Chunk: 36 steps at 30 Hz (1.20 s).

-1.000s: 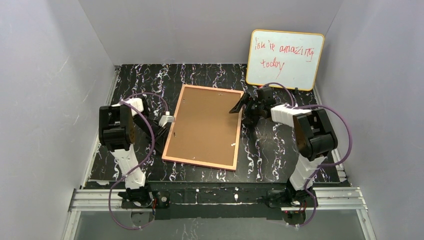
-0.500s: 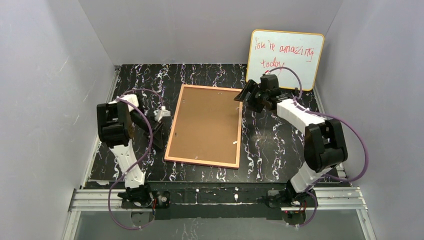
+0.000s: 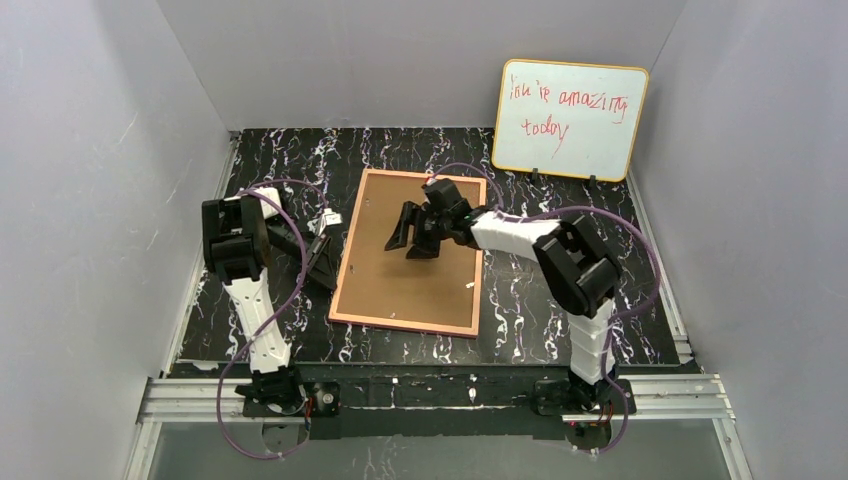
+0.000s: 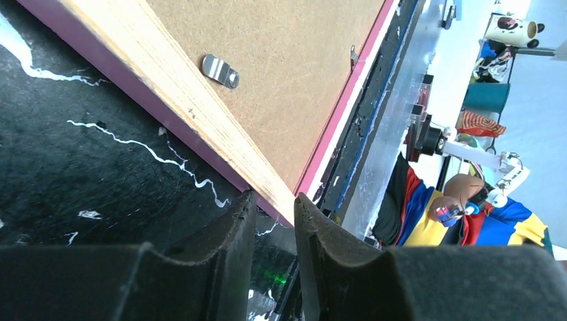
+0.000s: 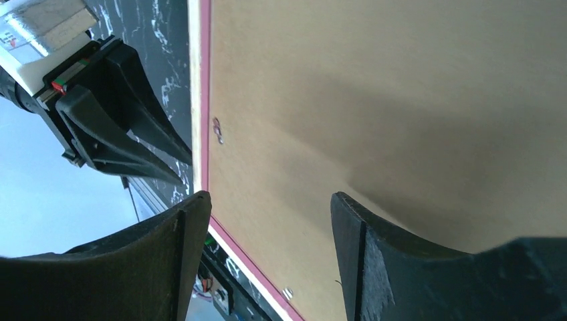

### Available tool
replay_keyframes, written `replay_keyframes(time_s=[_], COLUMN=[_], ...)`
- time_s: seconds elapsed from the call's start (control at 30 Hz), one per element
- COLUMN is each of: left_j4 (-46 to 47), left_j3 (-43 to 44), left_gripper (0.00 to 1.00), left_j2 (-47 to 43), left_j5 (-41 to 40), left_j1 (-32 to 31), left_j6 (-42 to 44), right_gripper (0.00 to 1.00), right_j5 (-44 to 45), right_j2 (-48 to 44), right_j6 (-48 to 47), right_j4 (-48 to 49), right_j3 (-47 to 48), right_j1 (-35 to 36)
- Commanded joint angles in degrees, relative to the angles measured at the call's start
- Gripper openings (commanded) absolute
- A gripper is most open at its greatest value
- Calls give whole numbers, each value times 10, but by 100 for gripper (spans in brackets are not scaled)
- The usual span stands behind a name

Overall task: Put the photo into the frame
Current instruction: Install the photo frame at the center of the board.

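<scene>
Top external: frame (image 3: pixel 400 290) lies under spread right jaws, left jaws slightly parted beside it

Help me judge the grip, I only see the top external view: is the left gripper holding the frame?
Observer: In the left wrist view the left gripper has its jaws a narrow gap apart at a corner of the frame; pinched or not, I cannot tell.
Operator: And the right one?
Observer: The right gripper hangs over the brown backing, jaws wide, nothing between them.
Operator: Any clips visible?
Observer: A silver clip lies flat on the backing near the frame's edge.
</scene>
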Motion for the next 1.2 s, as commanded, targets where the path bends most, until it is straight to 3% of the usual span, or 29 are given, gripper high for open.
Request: replay_keyframes(time_s=[0.0,0.23,1.17], left_j4=[-28,49,60], left_j3=[12,8,-30], left_gripper=[27,13,8], left_j2=[-2,12,14], left_j5=[54,29,20], left_j1=[3,3,0], left_j6=[31,-49,-34], right_gripper=[74,71,62], right_j5=[-28,-49,-93], right_j2=[43,91,206], right_j6=[15,24,4], right_j4=[40,55,8], right_j3=[73,120,232], right_j1=[28,59,102])
